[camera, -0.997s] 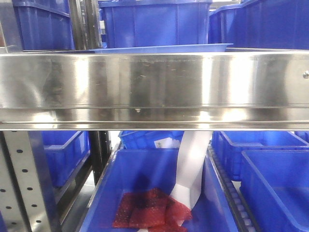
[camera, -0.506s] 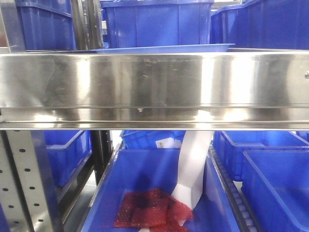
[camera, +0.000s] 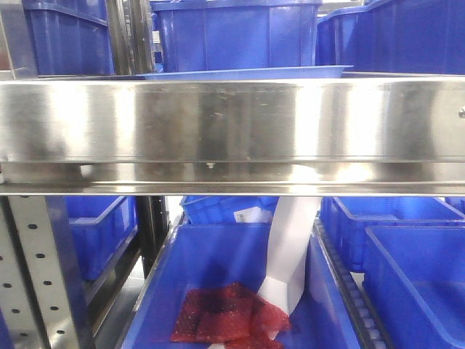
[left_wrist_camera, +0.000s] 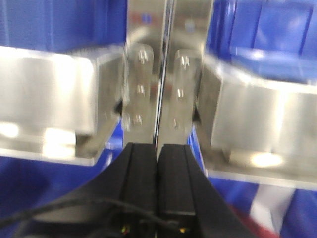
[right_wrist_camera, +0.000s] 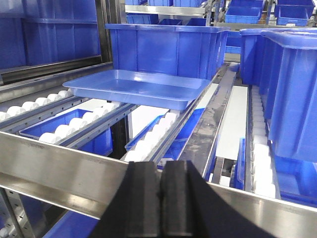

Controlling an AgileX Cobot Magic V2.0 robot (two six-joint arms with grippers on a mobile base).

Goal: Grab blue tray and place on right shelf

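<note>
Right gripper [right_wrist_camera: 159, 198]: closed, empty, at 6 o'clock below rail.
Left gripper [left_wrist_camera: 157, 183]: closed, empty.
Tray [right_wrist_camera: 136, 88]: on rollers at 11 o'clock, untouched.
Shelf [camera: 232, 131]: rail ahead.
Risk: snagging rail; shut jaws pushing tray away.

The view is blurred. The left pincer [left_wrist_camera: 158, 156] fills the bottom centre, its two black fingers [left_wrist_camera: 142, 183] pressed flat together with nothing between them. Thin black cables [left_wrist_camera: 59, 210] loop across its base. Just beyond the tips stand two perforated steel uprights [left_wrist_camera: 163, 74], side by side with a narrow dark seam between. A shiny rail [left_wrist_camera: 49, 99] runs off to each side. Blue bins [left_wrist_camera: 267, 25] show behind and below.
</note>
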